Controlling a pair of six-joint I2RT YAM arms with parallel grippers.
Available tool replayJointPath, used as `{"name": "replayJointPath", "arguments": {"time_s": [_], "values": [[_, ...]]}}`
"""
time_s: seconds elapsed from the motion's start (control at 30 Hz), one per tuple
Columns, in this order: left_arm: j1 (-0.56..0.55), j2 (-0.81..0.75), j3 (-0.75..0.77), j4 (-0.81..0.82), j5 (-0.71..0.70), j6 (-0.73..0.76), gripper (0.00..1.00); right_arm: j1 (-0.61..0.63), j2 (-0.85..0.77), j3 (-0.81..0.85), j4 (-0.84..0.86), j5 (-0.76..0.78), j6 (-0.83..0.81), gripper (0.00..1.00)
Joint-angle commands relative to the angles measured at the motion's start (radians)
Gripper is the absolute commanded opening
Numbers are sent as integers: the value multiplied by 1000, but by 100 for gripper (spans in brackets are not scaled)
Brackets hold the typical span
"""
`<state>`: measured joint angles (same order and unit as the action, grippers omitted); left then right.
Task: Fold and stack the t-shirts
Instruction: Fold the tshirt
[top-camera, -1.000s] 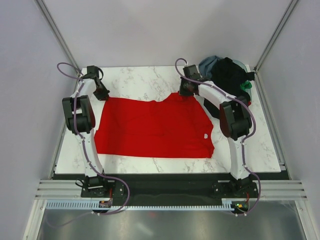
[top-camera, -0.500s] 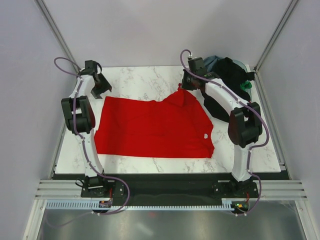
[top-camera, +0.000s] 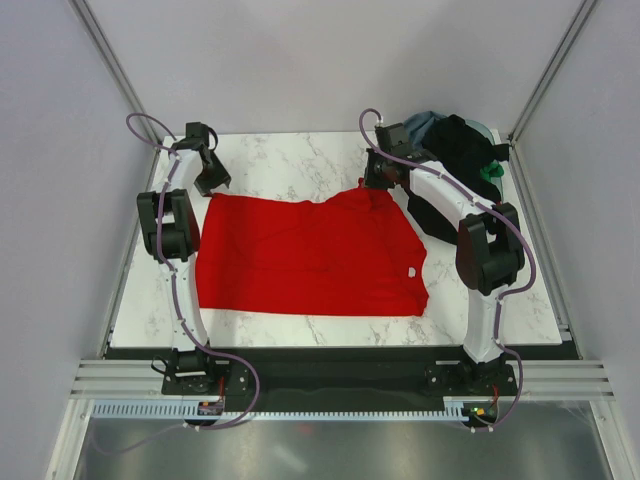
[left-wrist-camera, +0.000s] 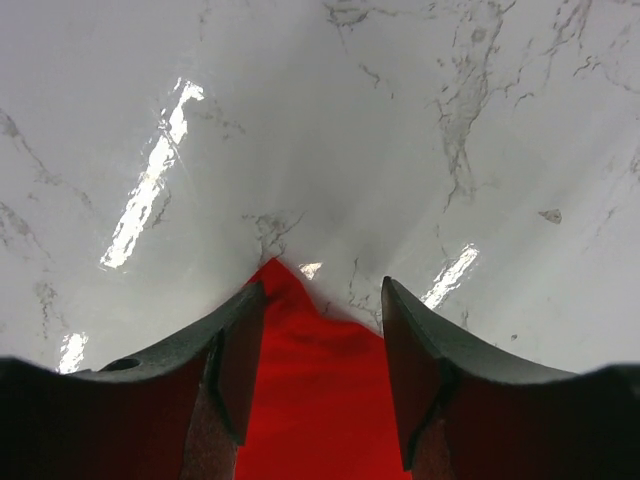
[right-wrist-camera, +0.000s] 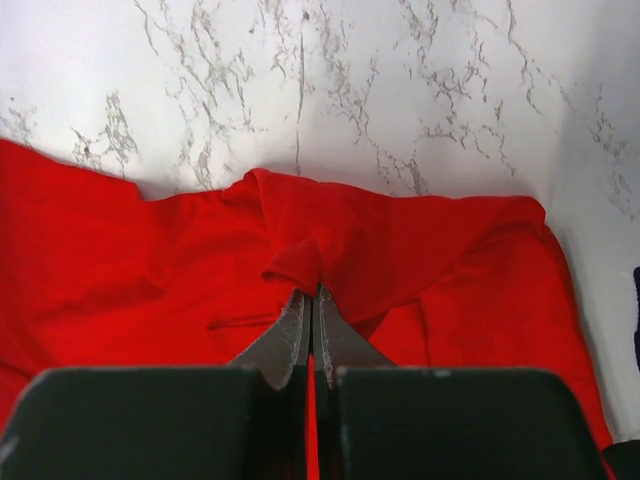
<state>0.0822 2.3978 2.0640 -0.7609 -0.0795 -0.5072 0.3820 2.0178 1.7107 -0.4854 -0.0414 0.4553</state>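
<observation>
I see the plain bright red cloth t-shirt (top-camera: 310, 260) spread mostly smooth on the glossy white, grey-veined marble tabletop (top-camera: 290, 160). Its small white label (top-camera: 411, 271) is too small to read. My right gripper (right-wrist-camera: 313, 292) has its jaws pinched tight on a raised fold at the shirt's far edge. My left gripper (left-wrist-camera: 322, 290) hangs over the far left corner, jaws apart, holding nothing. A rumpled heap of dark t-shirts (top-camera: 460, 145) sits in the far right corner.
</observation>
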Motion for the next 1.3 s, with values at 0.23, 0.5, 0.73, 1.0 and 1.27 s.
{"name": "replayJointPath", "arguments": {"time_s": [0.23,0.5,0.73,1.0,1.27], "values": [[-4,46,-2,-43,-54,-1,32,-2,-24,-69,18,-2,-21,0],[-6,-15,-5,-63,-20,12,2,-2,-42,-53,5,-14,-4,0],[-2,-140,-25,-123,-60,27,2,-11,-108,53,-142,35,22,0],[24,-333,-205,-126,-109,22,2,-34,-298,-106,-202,14,71,0],[33,-465,-395,-114,-161,12,2,-34,-428,-299,-232,-23,121,0]]}}
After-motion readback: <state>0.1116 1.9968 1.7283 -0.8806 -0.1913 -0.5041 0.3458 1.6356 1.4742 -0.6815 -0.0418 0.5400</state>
